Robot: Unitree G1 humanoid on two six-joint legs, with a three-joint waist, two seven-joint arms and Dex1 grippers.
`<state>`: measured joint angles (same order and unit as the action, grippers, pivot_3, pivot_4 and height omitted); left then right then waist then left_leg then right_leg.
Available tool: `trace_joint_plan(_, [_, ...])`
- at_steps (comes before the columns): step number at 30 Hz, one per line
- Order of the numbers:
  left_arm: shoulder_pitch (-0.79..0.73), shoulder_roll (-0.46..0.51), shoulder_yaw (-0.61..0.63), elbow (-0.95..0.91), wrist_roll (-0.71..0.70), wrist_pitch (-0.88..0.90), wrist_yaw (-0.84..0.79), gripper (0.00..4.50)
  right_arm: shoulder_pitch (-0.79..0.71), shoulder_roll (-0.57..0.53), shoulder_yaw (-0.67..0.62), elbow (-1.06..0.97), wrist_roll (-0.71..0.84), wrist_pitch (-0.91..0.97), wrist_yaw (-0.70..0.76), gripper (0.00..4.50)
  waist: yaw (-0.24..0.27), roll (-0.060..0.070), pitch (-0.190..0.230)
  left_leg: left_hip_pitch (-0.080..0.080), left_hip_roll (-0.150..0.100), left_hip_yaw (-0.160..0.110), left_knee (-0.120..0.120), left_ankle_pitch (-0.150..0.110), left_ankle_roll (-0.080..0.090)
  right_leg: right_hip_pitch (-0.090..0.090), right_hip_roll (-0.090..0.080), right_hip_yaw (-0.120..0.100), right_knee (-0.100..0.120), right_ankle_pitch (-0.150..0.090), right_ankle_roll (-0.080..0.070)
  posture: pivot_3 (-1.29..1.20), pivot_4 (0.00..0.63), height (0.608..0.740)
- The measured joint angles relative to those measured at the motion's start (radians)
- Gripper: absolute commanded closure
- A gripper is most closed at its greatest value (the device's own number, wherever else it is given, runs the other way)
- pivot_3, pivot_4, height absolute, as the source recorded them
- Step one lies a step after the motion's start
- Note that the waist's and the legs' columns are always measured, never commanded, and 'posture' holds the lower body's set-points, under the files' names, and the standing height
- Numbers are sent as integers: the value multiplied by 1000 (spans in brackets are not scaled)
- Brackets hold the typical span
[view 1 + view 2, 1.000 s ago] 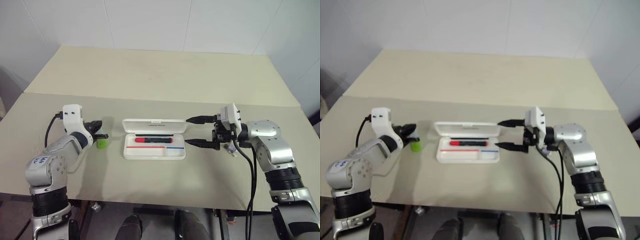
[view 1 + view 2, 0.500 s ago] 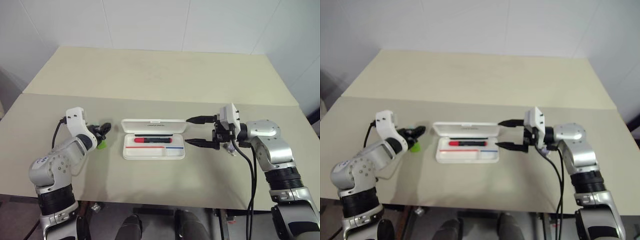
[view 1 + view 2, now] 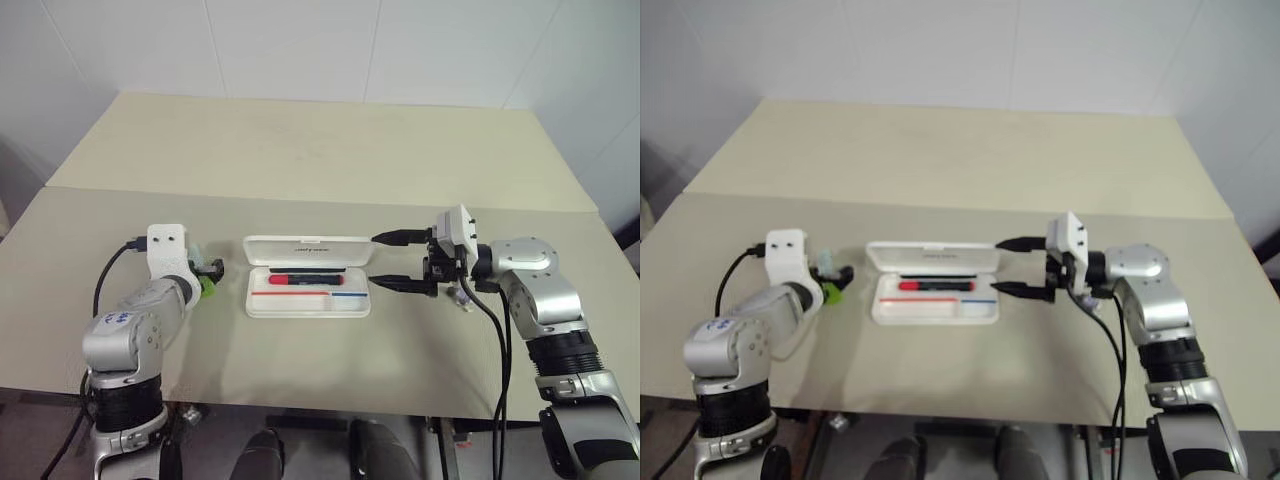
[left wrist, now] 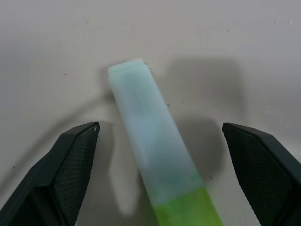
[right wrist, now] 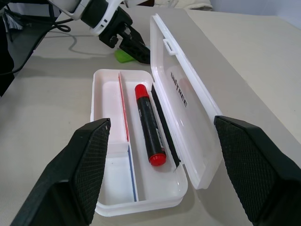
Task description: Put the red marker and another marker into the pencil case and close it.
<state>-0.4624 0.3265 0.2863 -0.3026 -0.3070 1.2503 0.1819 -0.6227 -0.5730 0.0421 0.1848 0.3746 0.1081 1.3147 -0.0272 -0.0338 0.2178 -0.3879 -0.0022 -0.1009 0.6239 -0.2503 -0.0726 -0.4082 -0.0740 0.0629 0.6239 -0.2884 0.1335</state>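
The step in hand looks like picking up the second marker. The red marker (image 5: pixel 149 125) already lies in the back compartment of the open pencil case (image 3: pixel 308 301), at centre frame of the head views, with its hinged lid (image 5: pixel 186 106) standing up behind it. The front compartments, marked by a red and a blue line, hold nothing.

The green highlighter (image 4: pixel 157 155) lies on the surface (image 3: pixel 320 150) at left of centre, just beside the case's left end. The left claw (image 4: pixel 160 176) is spread wide with a finger on either side of the highlighter's body, neither one touching it.

The next move calls for pressing those fingers together on the body, then lifting it across into the case.

The right claw (image 3: pixel 396 262) hovers at the case's right end, also spread and holding nothing, well placed to swing the lid down afterwards.
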Motion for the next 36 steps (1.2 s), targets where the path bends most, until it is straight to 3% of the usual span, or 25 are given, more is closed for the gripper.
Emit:
trace_joint_plan(5, [-85, -10, 13, 43, 18, 104, -4, 35, 0, 1, 1, 1, -1, -1, 0, 0, -1, 0, 0, 0, 0, 0, 0, 0, 0, 0, 0, 0, 1, 0, 0, 0, 150, 740])
trace_joint_plan(11, [-91, -33, 26, 44, 47, 105, -16, 35, 0, 1, 1, 1, -1, -1, 0, 0, -1, 0, 0, 0, 0, 0, 1, 0, 0, 0, 0, 0, 1, 0, 0, 0, 150, 740])
trace_joint_plan(14, [-78, -75, 61, 37, 63, 63, -6, 689, 4, 0, 1, -2, 1, 0, 0, 0, 0, 0, 0, 0, 0, 0, 2, 0, 0, 0, 0, 0, 1, 0, 0, 0, 150, 740])
trace_joint_plan(22, [-58, -99, 92, 25, 82, 27, -5, 3313, 12, -8, -8, -7, 21, 4, 5, 0, 0, 0, 0, 0, 0, 0, 2, 0, 0, 1, 0, 0, 1, 0, 1, 0, 150, 740])
trace_joint_plan(23, [-56, -99, 92, 23, 82, 27, -8, 3419, 12, -9, -8, -7, 22, 4, 5, 0, 0, 0, 0, 0, 0, 0, 2, 0, 0, 1, 0, 0, 1, 0, 1, 0, 150, 740])
trace_joint_plan(31, [-29, -83, 90, 6, 79, 4, -62, 3416, 13, -14, -9, -7, 23, 2, 5, 0, 0, 0, 0, 0, 0, 0, 2, 0, 0, 1, 0, 0, 0, 0, 1, 0, 150, 740])
trace_joint_plan(36, [-19, 23, 64, -4, 65, -62, -178, 3416, 14, -28, -20, -6, 26, 1, 6, 0, -2, 0, 0, -1, 0, 0, 2, 0, 0, 0, 0, 0, 0, 0, 1, 0, 150, 740])
